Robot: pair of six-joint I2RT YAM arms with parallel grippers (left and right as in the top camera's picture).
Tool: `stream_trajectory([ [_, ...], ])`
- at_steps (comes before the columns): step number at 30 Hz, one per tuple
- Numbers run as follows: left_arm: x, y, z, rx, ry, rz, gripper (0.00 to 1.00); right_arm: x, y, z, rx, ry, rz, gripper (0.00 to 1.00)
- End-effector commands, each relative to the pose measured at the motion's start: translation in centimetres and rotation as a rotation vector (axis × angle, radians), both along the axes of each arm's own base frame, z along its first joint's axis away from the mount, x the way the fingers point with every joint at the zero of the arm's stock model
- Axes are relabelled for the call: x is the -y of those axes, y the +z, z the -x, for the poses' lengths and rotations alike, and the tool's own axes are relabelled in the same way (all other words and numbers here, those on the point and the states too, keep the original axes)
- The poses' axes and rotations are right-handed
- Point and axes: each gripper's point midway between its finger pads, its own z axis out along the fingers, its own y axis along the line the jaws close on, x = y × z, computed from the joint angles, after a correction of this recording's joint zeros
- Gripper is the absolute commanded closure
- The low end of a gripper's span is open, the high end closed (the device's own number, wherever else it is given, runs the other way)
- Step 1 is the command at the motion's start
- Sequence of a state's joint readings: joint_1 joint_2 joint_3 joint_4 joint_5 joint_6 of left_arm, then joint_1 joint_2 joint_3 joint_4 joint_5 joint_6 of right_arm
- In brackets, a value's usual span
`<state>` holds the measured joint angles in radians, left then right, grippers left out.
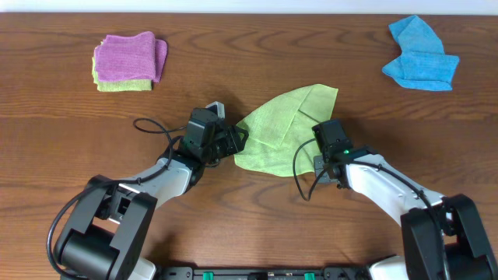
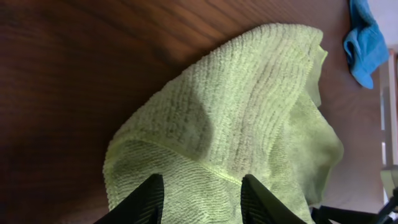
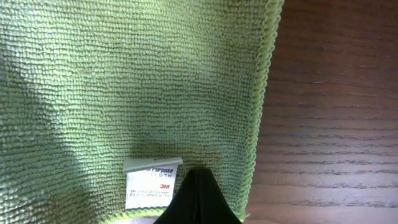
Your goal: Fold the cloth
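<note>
**Though Reached at Two Edges, Not Yet Squared Up**

While lying near the middle of the worktop [image 1: 257, 31], takes a rough leaf shape: the cloth [image 1: 284, 124], lime green, one part doubled over along a slanting crease, far tip pointing up and to the right. Sits between the two arms and close to both.

At the cloth's left edge: the left end effector [image 1: 237, 141]. From the left wrist, shows black fingers [image 2: 149, 202] part-way apart, with a thick hump of cloth lying loose below them and rising beyond into a hood-like fold. Not yet grasping that bunch, by the look of it.

At the cloth's near right edge: the right end effector [image 1: 319, 128]. Clenched tight, fingertips [image 3: 198, 193] drawn together into one black wedge. Sits over the hem, just beside a small white tag [image 3: 152, 183] with printed lettering, mostly too small to read. Cannot tell whether any cloth is caught in that closed tip. Ahead of it, flat ribbed weave, with a stitched border up the right side and bare wood beyond.

Elsewhere on the worktop, well apart from the green one: a purple cloth [image 1: 128, 56] folded on top of a yellow-green cloth [image 1: 123, 84] at far left, and a crumpled blue cloth [image 1: 420, 54] at far right.
</note>
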<state>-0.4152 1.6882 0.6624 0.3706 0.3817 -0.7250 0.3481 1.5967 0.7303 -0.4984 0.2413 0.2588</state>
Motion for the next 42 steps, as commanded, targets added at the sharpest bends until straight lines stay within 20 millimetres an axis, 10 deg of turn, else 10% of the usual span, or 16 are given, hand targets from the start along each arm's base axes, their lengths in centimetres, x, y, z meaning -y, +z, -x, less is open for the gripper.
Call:
stream_trajectory([
  [1,-0.3,-0.3,-0.3,0.013,0.004,-0.028,0.58,-1.0,-2.5,2.3,-0.111,0.018,-0.080,0.99],
  [42,3.6,-1.3,-2.0,-0.018,0.010,0.090,0.58,-1.3,-2.5,2.2,-0.108,0.027,-0.091,0.98],
])
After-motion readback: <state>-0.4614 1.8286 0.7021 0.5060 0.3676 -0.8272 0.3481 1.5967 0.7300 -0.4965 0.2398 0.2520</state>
